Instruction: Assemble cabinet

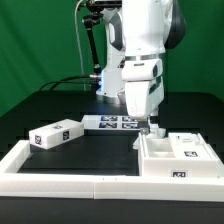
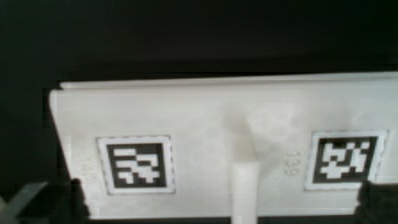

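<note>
The cabinet [image 1: 180,157], an open white box with inner walls and tags, stands at the exterior view's right, against the front rail. In the wrist view a separate white piece behind the box fills the frame as a panel [image 2: 214,120] with two tags and a thin upright wall between them. My gripper [image 1: 152,127] hangs straight down behind the box's left end. In the wrist view the gripper [image 2: 217,206] is open, with a dark finger [image 2: 39,205] at each lower corner, either side of the panel. A smaller white tagged block [image 1: 55,135] lies on the table at the exterior view's left.
The marker board [image 1: 112,122] lies flat on the black table behind the gripper. Low white border rails [image 1: 60,175] run along the front and the left side. The arm's base and cables stand at the back before a green backdrop.
</note>
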{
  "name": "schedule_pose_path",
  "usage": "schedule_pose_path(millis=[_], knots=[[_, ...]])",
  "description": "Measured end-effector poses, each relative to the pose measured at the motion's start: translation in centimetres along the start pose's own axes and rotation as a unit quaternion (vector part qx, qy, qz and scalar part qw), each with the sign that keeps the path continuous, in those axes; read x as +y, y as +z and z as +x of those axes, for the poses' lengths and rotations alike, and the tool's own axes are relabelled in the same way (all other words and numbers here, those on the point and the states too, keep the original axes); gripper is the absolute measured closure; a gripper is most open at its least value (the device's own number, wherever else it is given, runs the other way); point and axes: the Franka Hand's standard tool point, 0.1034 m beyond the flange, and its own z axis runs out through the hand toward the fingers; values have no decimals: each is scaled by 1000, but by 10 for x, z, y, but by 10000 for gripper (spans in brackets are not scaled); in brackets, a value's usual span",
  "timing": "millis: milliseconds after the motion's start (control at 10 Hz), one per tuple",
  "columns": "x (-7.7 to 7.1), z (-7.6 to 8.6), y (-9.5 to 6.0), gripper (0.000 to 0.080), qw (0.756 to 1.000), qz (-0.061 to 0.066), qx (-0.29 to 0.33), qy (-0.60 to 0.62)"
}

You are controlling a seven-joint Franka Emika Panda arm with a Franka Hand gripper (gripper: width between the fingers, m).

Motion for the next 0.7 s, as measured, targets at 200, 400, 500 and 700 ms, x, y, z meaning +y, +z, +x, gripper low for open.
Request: schedule_pose_path(millis=[200, 400, 500, 700], knots=[[-6, 1, 10, 271, 1000, 5, 6, 2], [-10, 1, 16, 448, 1000, 9, 8, 3], [-11, 1, 16, 629, 1000, 10, 8, 3], [-10, 2, 15, 733, 1000, 9, 9, 2]])
